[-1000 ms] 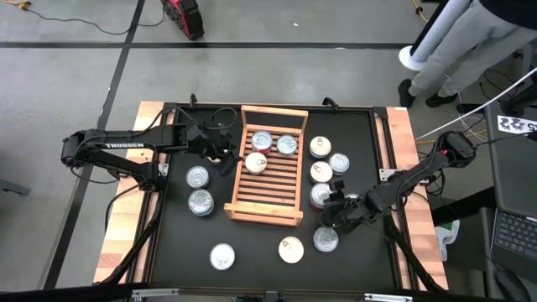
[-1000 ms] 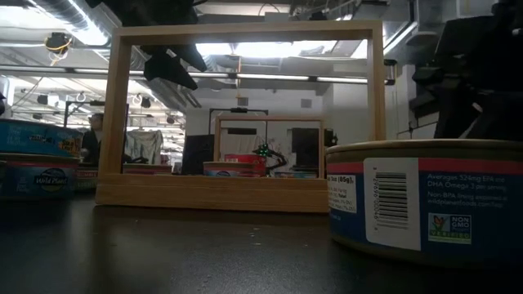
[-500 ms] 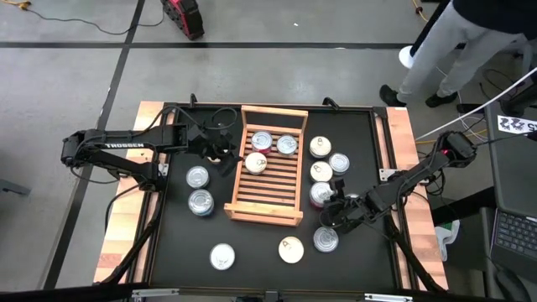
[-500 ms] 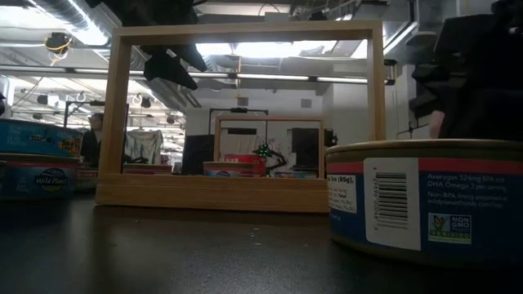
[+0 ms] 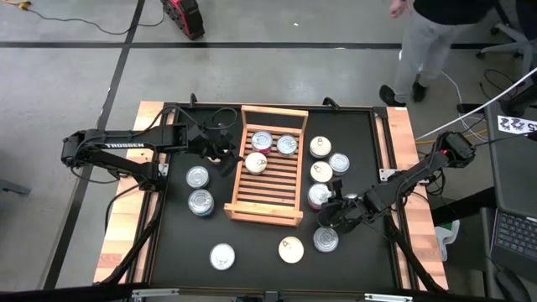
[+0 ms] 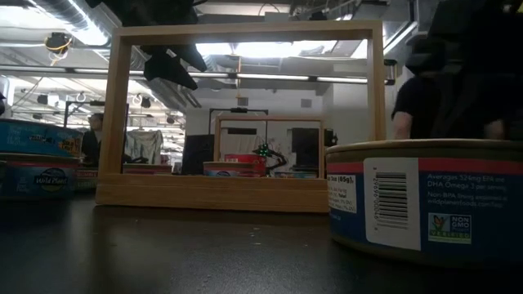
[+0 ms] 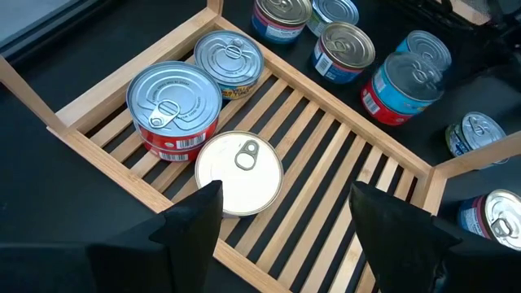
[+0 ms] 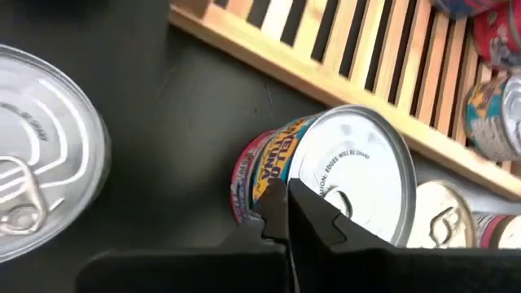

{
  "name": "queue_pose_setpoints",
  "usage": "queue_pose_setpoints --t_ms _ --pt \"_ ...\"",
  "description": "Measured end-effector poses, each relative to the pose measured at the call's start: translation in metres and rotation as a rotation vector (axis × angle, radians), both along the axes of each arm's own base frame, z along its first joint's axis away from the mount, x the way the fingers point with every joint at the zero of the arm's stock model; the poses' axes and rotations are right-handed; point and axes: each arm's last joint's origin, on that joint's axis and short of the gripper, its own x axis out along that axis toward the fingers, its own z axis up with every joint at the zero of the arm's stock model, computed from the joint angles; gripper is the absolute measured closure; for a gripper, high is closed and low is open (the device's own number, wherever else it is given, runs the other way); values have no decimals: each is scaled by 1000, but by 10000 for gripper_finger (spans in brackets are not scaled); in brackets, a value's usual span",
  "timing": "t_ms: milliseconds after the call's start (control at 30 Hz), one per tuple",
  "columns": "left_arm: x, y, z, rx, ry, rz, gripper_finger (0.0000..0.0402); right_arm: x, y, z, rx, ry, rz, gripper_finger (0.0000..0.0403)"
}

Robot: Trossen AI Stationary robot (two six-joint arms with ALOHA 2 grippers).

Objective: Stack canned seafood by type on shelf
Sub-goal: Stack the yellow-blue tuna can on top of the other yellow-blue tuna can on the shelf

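right gripper (image 5: 331,212) sits low on the black table (image 5: 252,252), just off the shelf's (image 5: 267,164) right side, at a red-sided tin (image 5: 319,195) standing upright with its silver lid showing. in the right wrist view its fingers (image 8: 281,213) look pressed together against that tin's (image 8: 342,183) side, not around it. another silver-lid tin (image 5: 325,240) sits just beside the gripper, nearer the front edge.

left gripper (image 5: 220,153) hovers at the shelf's left rail, fingers (image 7: 191,220) spread wide, nothing between them. below it in the left wrist view a cream-lid tin (image 7: 238,172) sits on the slats, touching a red silver-lid tin (image 7: 174,108); a third tin (image 7: 230,63) is just beside those, toward the end rail. so three tins on the shelf, all at the far end.

right of the shelf three more tins stand in a loose cluster (image 5: 323,159). left of the shelf two blue-labelled tins (image 5: 198,189) stand near each other. two more near the front edge, one silver (image 5: 221,257), one cream (image 5: 291,249), well apart.

person (image 5: 436,33) stands on the floor beyond the table's far right corner.
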Motion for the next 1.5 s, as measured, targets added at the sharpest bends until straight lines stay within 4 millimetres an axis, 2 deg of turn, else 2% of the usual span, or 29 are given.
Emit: queue_pose_setpoints --t_ms 267,533,800,1033,1200,1500 --pt "0 0 0 0 0 0 140 16 -16 13 -39 -26 -23 402" --pt "0 0 0 1 0 1 140 35 -43 28 -133 -30 11 402" --pt "0 0 0 1 0 1 140 54 -92 36 -250 -36 38 403" --pt "0 0 0 2 0 1 140 66 -136 41 -237 -92 109 403" --pt "0 0 0 2 0 1 140 76 -163 36 -236 -127 129 403" --pt "1 0 1 5 -12 1 140 92 -200 8 -241 -113 102 403"
